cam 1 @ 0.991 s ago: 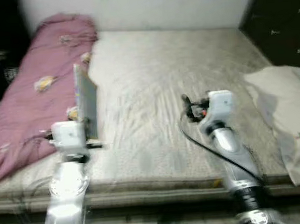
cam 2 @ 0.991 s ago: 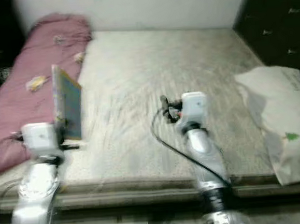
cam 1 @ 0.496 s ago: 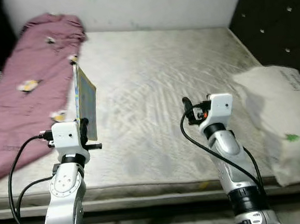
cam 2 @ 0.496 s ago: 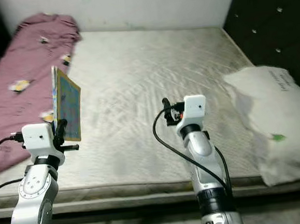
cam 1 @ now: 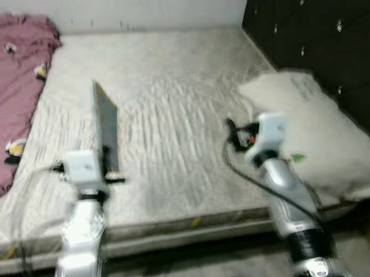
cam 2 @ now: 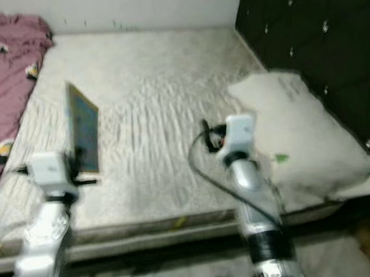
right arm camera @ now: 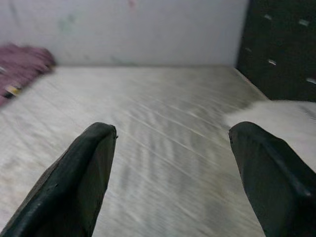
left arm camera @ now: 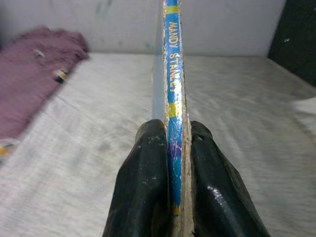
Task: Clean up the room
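Note:
My left gripper (left arm camera: 170,143) is shut on a thin picture book (cam 1: 106,127), held upright on edge above the front left part of the mattress (cam 1: 168,82). Its blue and yellow spine (left arm camera: 173,84) stands between the two black fingers (left arm camera: 145,187). My right gripper (right arm camera: 170,163) is open over the middle of the bed, with nothing between its fingers (right arm camera: 84,177). A white pillow (cam 1: 312,128) lies just to the right of my right arm (cam 1: 274,170).
A pink patterned blanket (cam 1: 5,95) is bunched along the left side of the bed. A dark tufted headboard (cam 1: 317,32) rises on the right and a white wall (cam 1: 129,2) stands behind. The mattress front edge (cam 1: 179,232) is near my arms.
The camera has swung to the right, so the pillow and headboard sit nearer the middle and the blanket has slid left. The book stays held upright in my left gripper.

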